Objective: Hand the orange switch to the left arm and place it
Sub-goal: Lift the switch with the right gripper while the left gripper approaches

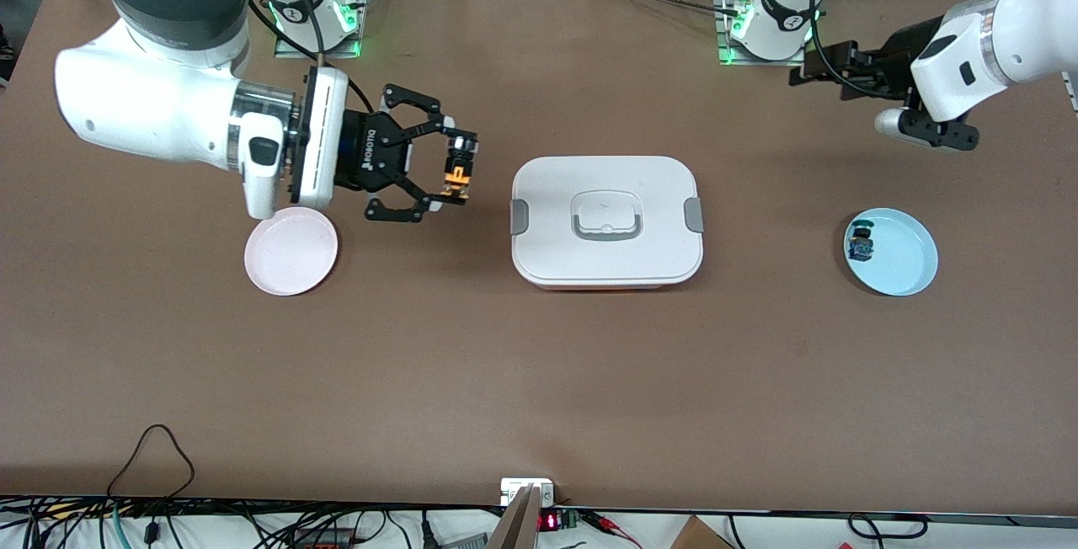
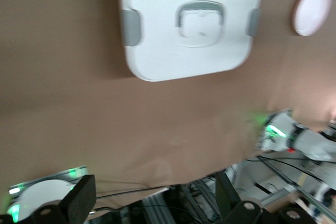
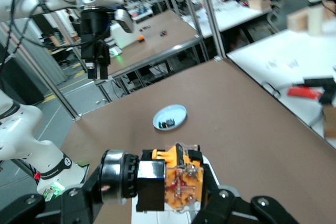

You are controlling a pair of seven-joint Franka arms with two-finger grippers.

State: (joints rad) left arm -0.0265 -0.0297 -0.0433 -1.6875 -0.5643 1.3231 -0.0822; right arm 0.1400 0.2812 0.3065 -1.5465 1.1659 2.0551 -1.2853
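My right gripper (image 1: 450, 180) has its fingers clamped on the orange switch (image 1: 457, 170), carried sideways above the worktop (image 1: 539, 381) between pink plate (image 1: 290, 250) and box (image 1: 606, 221), presumably for a handover; my left gripper (image 1: 842, 69) is moving high near its base, fingers spread with nothing between them.

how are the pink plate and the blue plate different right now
The pink plate lies toward the right arm's end of the table and holds nothing; the blue plate lies toward the left arm's end and holds a small blue-and-black switch. The right gripper is close to the pink one. Both are small, round, and flat on the table.
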